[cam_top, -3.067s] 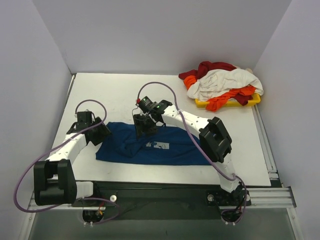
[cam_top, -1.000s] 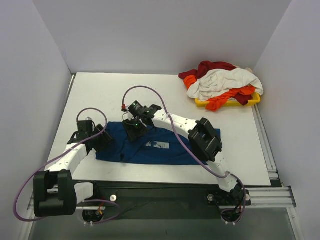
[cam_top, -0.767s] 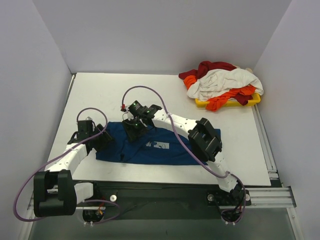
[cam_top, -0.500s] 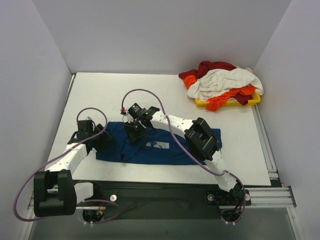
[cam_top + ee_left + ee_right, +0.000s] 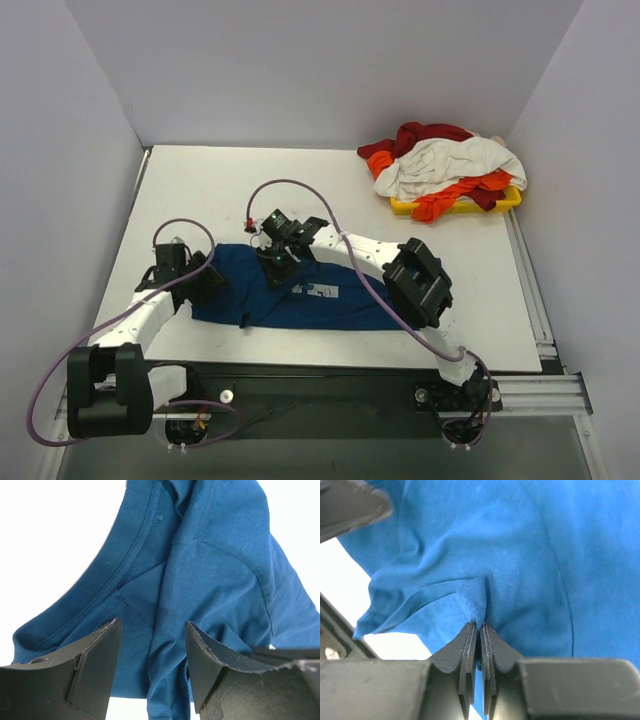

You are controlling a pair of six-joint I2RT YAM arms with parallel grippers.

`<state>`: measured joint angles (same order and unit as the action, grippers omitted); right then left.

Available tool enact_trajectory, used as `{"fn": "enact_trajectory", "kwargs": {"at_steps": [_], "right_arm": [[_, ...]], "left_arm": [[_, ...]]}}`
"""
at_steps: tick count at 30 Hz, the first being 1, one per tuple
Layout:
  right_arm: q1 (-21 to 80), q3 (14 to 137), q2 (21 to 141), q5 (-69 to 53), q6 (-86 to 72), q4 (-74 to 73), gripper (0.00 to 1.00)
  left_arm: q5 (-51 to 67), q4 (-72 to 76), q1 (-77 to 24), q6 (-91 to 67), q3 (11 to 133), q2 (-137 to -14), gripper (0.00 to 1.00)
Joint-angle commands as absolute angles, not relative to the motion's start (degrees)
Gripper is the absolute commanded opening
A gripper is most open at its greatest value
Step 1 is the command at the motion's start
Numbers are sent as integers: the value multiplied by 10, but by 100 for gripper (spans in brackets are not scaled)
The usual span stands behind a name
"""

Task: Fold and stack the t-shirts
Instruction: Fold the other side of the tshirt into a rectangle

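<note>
Here, a dark blue t-shirt (image 5: 300, 305) lies rumpled on the white table (image 5: 230, 190) near its front edge, with its pale square print (image 5: 318, 292) facing up. The right gripper (image 5: 476, 626) reaches across to the shirt's far left part, and its jaws are pressed together on a small raised ridge of blue cloth. The left gripper (image 5: 152, 630) sits at the shirt's left end by the ribbed collar (image 5: 100, 580), with its jaws spread and nothing held. Whether they touch the cloth cannot be told. At the far right, a heap of dark red, white and orange shirts (image 5: 450, 160) rests on a yellow tray (image 5: 508, 199), well apart from the arms. This looks like the start of the task: the first shirt, already folded lengthwise into a long strip, is being straightened or readied for its next fold, and nothing is stacked yet. The next move probably calls for the left jaws to close on the collar or shoulder edge, so both arms can lift and carry the cloth over evenly. From above, the right arm covers part of the shirt's far edge and the sleeves are hard to make out. The heap hides most of the tray, and the shirts in it cannot be counted.
</note>
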<state>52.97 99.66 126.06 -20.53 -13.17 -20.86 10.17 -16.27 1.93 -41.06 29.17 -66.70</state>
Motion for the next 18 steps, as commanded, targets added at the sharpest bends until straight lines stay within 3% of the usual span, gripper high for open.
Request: {"fn": "enact_trajectory", "kwargs": {"at_steps": [1, 9, 13, 18], "right_arm": [[534, 952, 1170, -192, -122, -191, 9], [541, 862, 1114, -179, -128, -176, 20], [544, 831, 1100, -177, -134, -165, 33], [549, 828, 1078, -163, -136, -162, 40]], "left_arm": [[93, -160, 14, -404, 288, -654, 63], [98, -164, -18, -412, 285, -642, 62], [94, -166, -45, -421, 282, -643, 61], [78, -166, -77, -435, 275, -650, 61]]}}
